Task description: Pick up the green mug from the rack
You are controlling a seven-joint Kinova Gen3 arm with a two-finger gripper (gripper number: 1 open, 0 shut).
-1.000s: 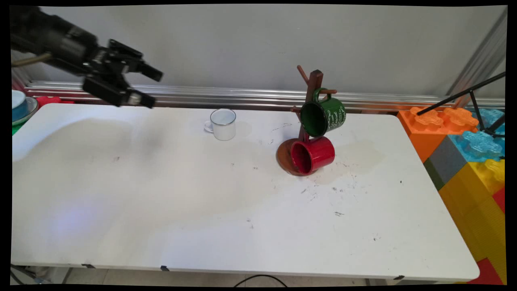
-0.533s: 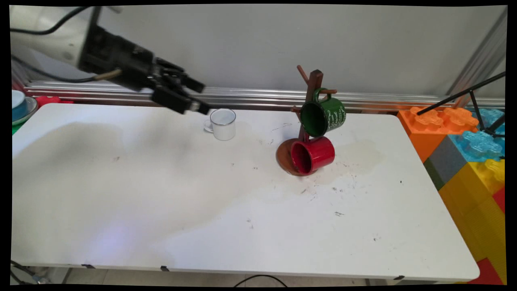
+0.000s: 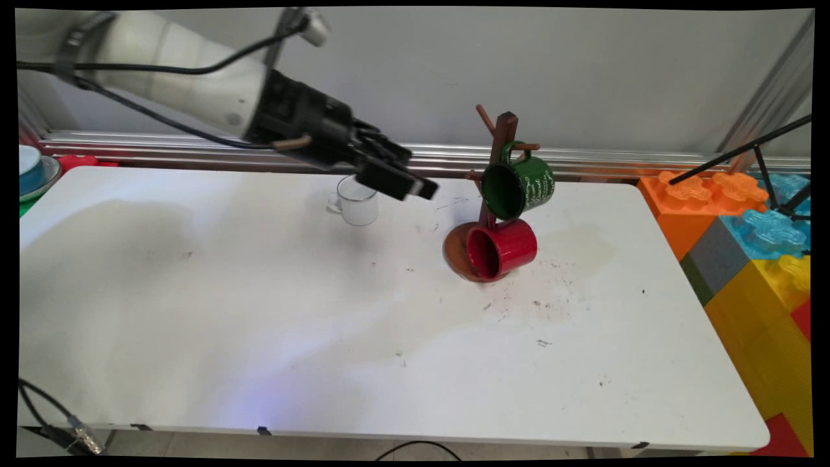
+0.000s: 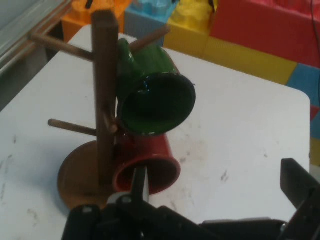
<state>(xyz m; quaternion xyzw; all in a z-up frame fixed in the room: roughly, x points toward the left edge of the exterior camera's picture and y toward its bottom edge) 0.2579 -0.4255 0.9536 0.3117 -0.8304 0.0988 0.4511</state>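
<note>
My gripper [image 3: 418, 172] hangs open above the table's back, fingers pointing right and holding nothing. It is just in front of a white enamel mug [image 3: 355, 203] and partly covers that mug's rim. To its right stands a brown wooden mug tree [image 3: 500, 139] on a round base [image 3: 455, 251]. A green mug [image 3: 519, 185] hangs from an upper peg and a red mug [image 3: 502, 249] hangs low by the base. In the hand view the gripper [image 4: 220, 192] faces the tree post [image 4: 105, 100], with the green mug [image 4: 155, 102] and the red mug [image 4: 150, 167] straight ahead.
Large orange, blue and yellow toy blocks [image 3: 746, 233] are stacked past the table's right edge, with a black stand's rod [image 3: 739, 152] over them. A blue bowl on a plate [image 3: 29, 170] sits at the far left. A metal rail [image 3: 616, 159] runs along the back.
The arm has swept from the far left to the right along the table's back, passing over the white mug and closing on the mug tree. The mugs have not moved.
</note>
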